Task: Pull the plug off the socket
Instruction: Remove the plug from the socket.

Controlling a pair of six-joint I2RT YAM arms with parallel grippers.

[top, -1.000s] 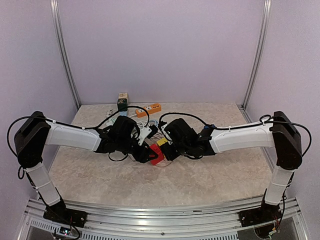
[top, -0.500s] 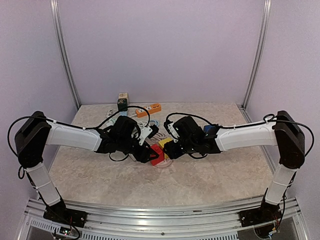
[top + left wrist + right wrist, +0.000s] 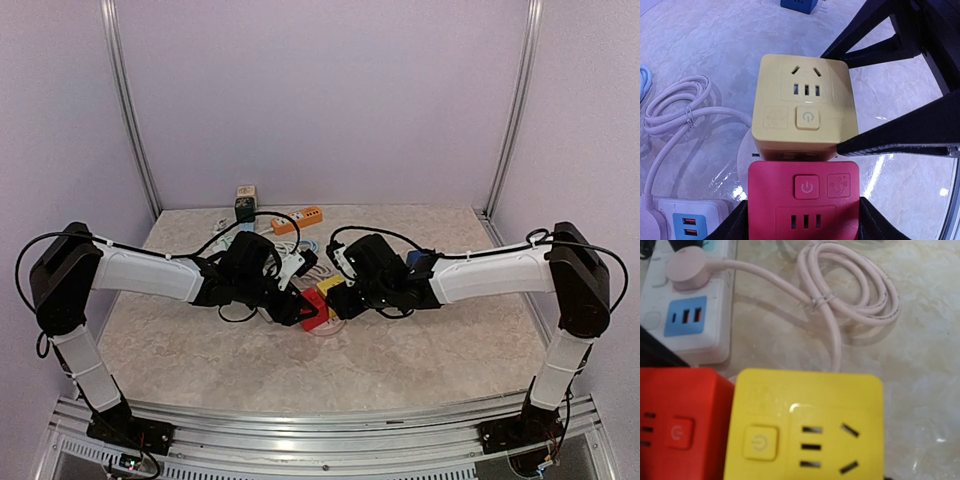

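A red cube socket (image 3: 805, 200) and a yellow cube socket (image 3: 802, 100) sit face to face, joined, just above the table. Which one carries the plug is hidden at the joint. My left gripper (image 3: 802, 227) is shut on the red cube, one finger on each side. My right gripper (image 3: 338, 295) holds the yellow cube (image 3: 805, 425); its black fingers (image 3: 900, 137) press the cube's sides in the left wrist view, but they fall outside the right wrist view. From above, the red cube (image 3: 312, 308) and yellow cube (image 3: 330, 287) sit between the two wrists.
A white power strip (image 3: 690, 325) with a round plug (image 3: 685, 267) and a coiled pale cord (image 3: 850, 290) lies just behind the cubes. An orange power strip (image 3: 298, 218) and a small box (image 3: 246, 200) are at the back. A blue cube (image 3: 797, 4) lies beyond.
The right arm has shifted slightly to the right, with the yellow cube in its grip. The left arm and red cube have stayed put. The cubes are still joined.
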